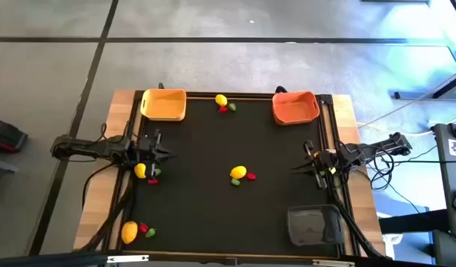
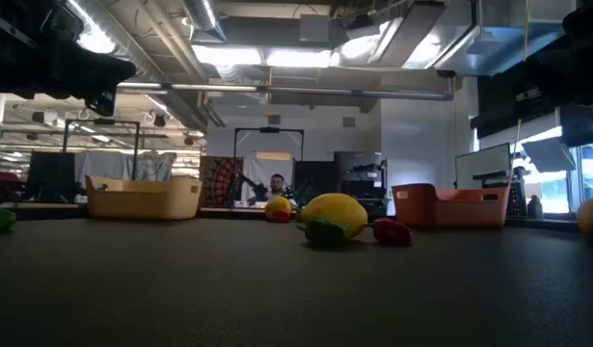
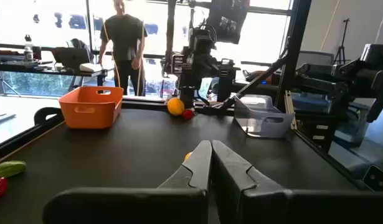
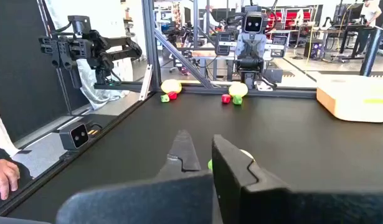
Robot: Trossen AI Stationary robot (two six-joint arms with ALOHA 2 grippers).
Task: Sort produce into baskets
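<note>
Produce lies in small groups of a yellow lemon, a red piece and a green piece on the black table: one at the centre (image 1: 238, 173), one at the far edge (image 1: 222, 100), one at the near left (image 1: 129, 233). A fourth lies under my left arm (image 1: 140, 170). Another lemon (image 3: 175, 106) lies by my right arm. The yellow-orange basket (image 1: 163, 104) stands far left, the orange-red basket (image 1: 295, 107) far right, the dark grey basket (image 1: 313, 225) near right. My left gripper (image 1: 167, 154) and right gripper (image 1: 296, 169) hover shut at the table's sides, pointing inward, touching nothing.
Metal rails (image 1: 328, 133) line the table's sides. A person (image 3: 122, 43) stands beyond the table's right side. A hand (image 4: 1, 174) shows just off its near edge. The black mat between the groups is bare (image 1: 198, 141).
</note>
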